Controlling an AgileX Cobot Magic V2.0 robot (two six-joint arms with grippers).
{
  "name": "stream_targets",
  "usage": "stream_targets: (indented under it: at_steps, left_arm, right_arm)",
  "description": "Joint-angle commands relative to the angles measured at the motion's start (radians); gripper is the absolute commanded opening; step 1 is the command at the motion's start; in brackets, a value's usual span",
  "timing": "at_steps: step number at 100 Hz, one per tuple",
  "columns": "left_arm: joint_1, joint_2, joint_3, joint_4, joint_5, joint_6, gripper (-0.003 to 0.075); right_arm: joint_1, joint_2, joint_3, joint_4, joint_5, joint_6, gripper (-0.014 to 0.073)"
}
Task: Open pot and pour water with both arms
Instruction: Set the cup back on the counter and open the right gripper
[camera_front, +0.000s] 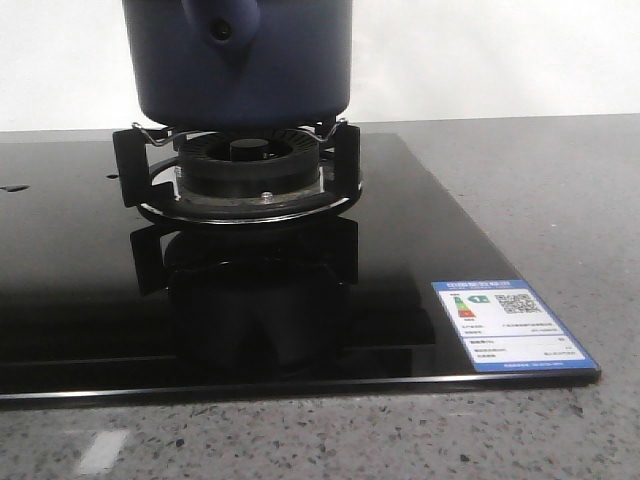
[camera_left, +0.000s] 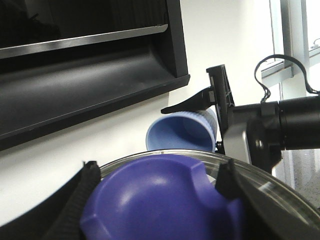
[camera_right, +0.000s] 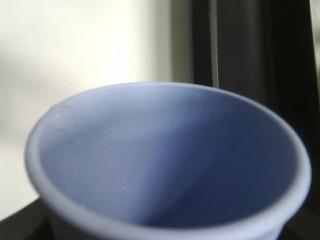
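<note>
Navy-blue pot (camera_front: 237, 60) on the burner (camera_front: 247, 170), lid off, pouring not yet seen.

The pot sits on the hob's wire stand toward the worktop's (camera_front: 560, 190) far edge, stubby handle (camera_front: 222, 30) facing the near edge. The left pincer (camera_left: 160, 190) is clamped on the glass lid's (camera_left: 270, 180) blue knob (camera_left: 160, 205), apparently held up clear of the pot. The right pincer (camera_left: 212, 107) grips the pale blue ribbed cup (camera_left: 182, 132), tipped on its side; whether water has left it I cannot tell. A black glass hob (camera_front: 90, 290) with an energy label (camera_front: 510, 325) spreads toward the near edge.
</note>
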Motion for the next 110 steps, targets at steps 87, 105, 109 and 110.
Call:
stream_targets:
  at_steps: [87,105,109,110]
  left_arm:
    - [0.004,0.04,-0.03,-0.099,0.077,-0.007,0.0207]
    - [0.004,0.051,-0.03,-0.099,0.092,-0.007,0.0207]
    - [0.004,0.051,-0.03,-0.099,0.096,-0.007,0.0207]
    - [0.004,0.051,-0.03,-0.099,0.096,-0.007,0.0207]
  right_arm:
    - [-0.654,-0.512,0.897,0.887,-0.514,0.337,0.0248]
    - [-0.66,-0.462,0.938,0.887,-0.519,0.337,0.0248]
    - [-0.66,-0.447,0.938,0.887,-0.516,0.337,0.0248]
    - [-0.66,-0.442,0.938,0.887,-0.516,0.337,0.0248]
